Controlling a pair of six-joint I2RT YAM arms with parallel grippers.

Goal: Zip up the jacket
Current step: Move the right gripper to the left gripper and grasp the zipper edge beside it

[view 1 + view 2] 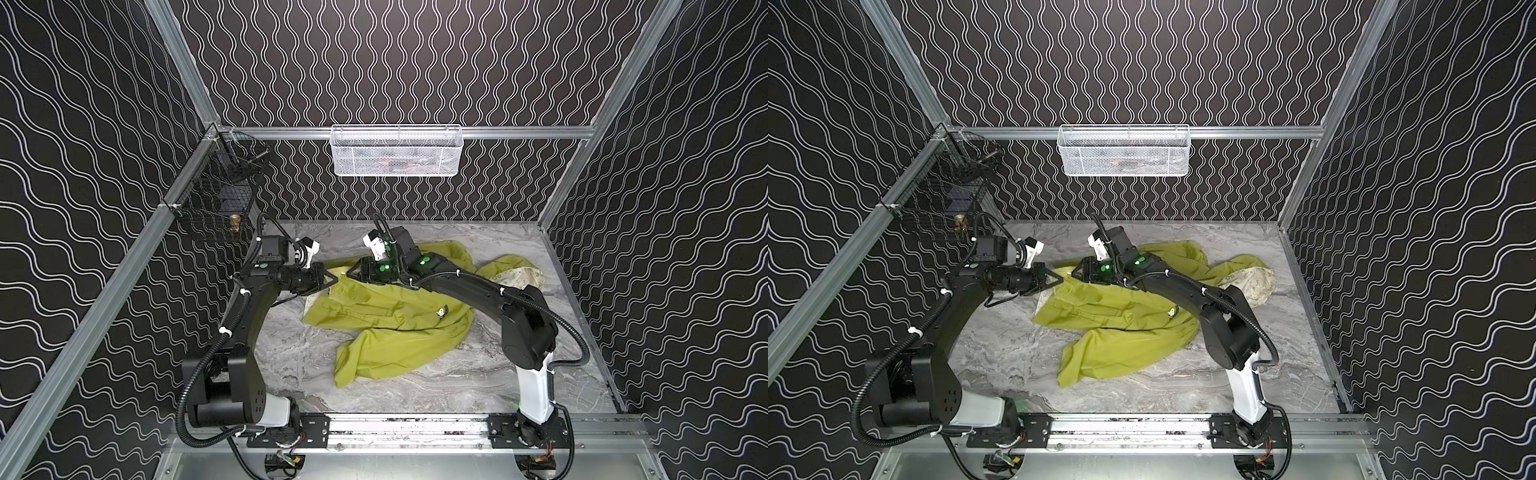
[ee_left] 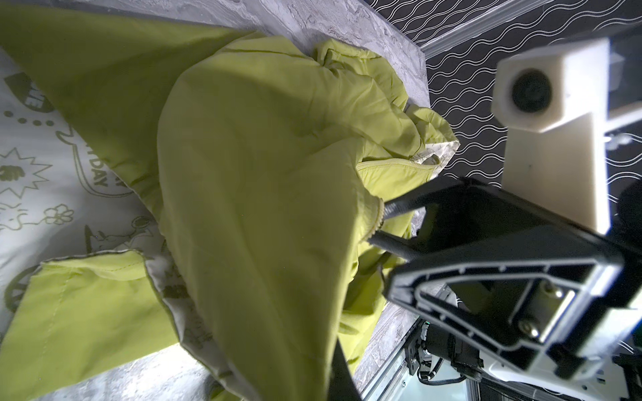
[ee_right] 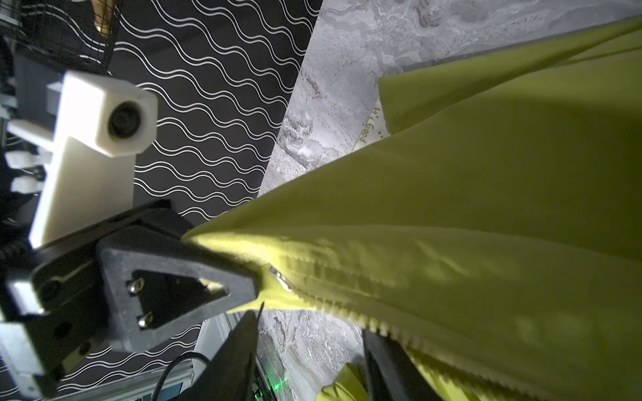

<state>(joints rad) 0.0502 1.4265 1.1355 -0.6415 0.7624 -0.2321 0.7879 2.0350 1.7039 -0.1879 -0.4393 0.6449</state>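
Lying crosswise, hood point(image 1: 524, 275) rightward, jacket point(image 1: 395, 328); left end effector point(image 1: 335, 279) pinching it, right end effector point(image 1: 348, 275) spread.

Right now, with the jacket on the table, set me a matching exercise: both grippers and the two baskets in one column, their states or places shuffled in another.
Things:
1. left gripper
2. right gripper
3. white mesh basket
4. black wire basket

States or places:
A. hung on the back rail
B. jaws apart, astride the zipper edge of the jacket
C. hung on the left side rail
D. shut on the jacket's end

Pairs: 1-D, 2-B, 3-A, 4-C.
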